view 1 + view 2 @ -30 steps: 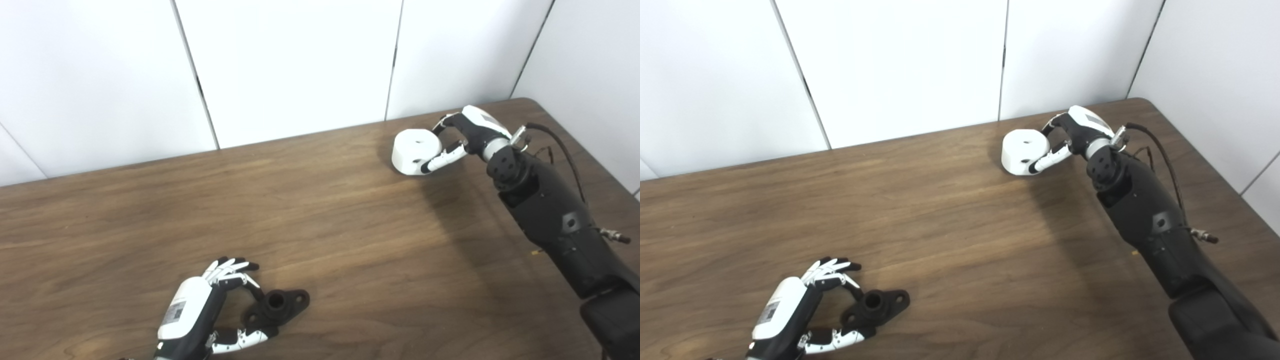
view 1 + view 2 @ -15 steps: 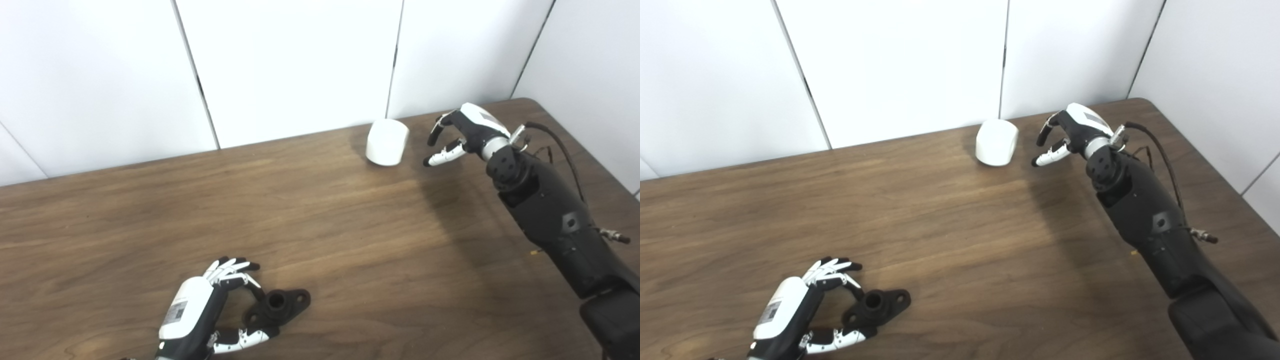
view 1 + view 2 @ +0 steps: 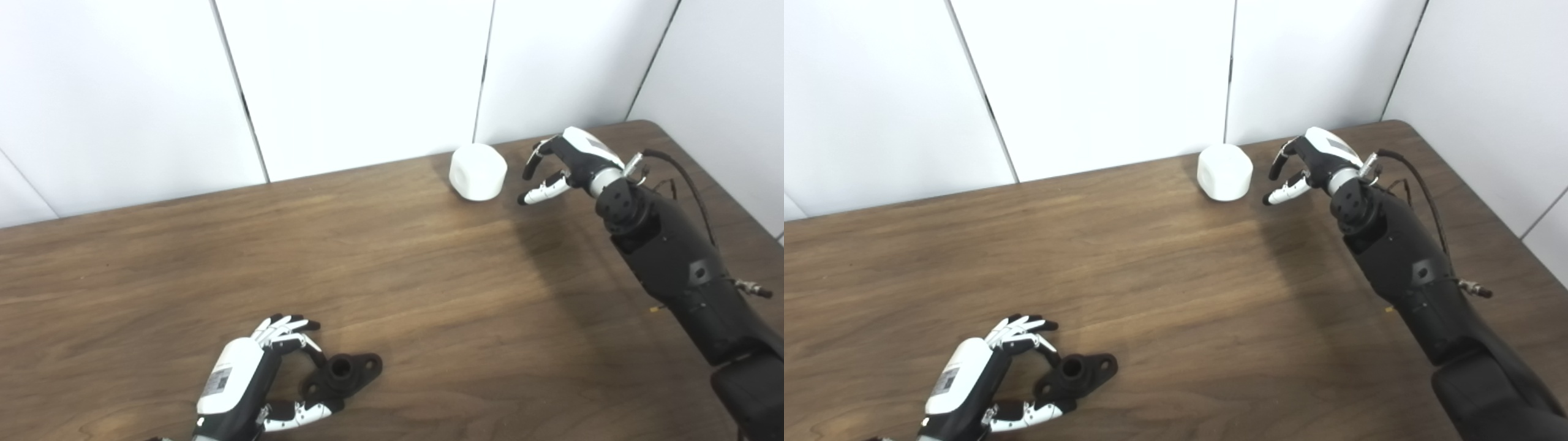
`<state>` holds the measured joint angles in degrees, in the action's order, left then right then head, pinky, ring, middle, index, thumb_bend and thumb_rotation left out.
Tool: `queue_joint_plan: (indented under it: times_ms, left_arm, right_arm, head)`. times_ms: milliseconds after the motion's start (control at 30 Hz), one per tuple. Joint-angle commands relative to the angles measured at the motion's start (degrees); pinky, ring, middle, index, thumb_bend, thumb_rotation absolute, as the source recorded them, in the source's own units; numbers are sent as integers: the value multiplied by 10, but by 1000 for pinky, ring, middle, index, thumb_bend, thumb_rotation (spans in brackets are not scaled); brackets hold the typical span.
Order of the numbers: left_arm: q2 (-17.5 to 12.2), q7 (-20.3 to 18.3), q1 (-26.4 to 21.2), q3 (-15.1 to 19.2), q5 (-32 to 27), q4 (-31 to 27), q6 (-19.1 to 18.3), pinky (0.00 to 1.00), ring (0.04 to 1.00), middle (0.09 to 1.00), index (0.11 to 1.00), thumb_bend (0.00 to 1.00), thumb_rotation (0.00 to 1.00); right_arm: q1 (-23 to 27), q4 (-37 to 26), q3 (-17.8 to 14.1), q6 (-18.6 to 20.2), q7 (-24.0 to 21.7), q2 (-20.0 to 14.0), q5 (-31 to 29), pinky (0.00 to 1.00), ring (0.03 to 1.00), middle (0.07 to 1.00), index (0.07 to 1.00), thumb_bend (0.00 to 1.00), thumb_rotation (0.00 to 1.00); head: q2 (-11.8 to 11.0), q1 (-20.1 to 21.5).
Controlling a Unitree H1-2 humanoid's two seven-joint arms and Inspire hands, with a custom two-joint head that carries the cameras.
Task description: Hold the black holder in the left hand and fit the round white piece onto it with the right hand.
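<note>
The black holder (image 3: 342, 372) lies flat on the wooden table (image 3: 392, 275) near the front left. My left hand (image 3: 257, 380) curls round its left end, with fingers (image 3: 293, 335) and thumb touching it in a pinch while it rests on the table. The round white piece (image 3: 478, 171) sits at the table's back edge near the wall, its smooth side facing me. My right hand (image 3: 554, 168) is open and empty just to the right of it, with a small gap between the fingertips (image 3: 533, 196) and the piece. It also shows in the right eye view (image 3: 1225, 172).
White wall panels (image 3: 367, 79) stand right behind the table's back edge, close to the white piece. The table's right edge (image 3: 723, 184) runs beside my right forearm (image 3: 674, 263). A black cable loops off the right wrist.
The white piece left my right hand's grasp, rolled left toward the wall and settled there. The right hand closed a little and stayed about where it was. The left hand and holder barely moved.
</note>
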<state>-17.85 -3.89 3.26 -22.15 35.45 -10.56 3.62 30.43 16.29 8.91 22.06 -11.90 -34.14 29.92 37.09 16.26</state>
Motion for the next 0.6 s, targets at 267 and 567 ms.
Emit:
queue_joint_plan:
  times_ms: [267,567]
  left_arm:
    - [0,-44,22,-20,2,26,-17,913,885,814,488,515,44]
    - [2,-47,21,-21,4,25,-20,915,889,816,488,515,44]
  right_arm:
    - [31,-15,-2,-10,-2,-19,3,903,967,895,695,877,290]
    - [34,-13,-4,-1,-8,-20,0,972,991,911,755,911,309]
  head:
    - [-1,-3]
    - [-2,-3]
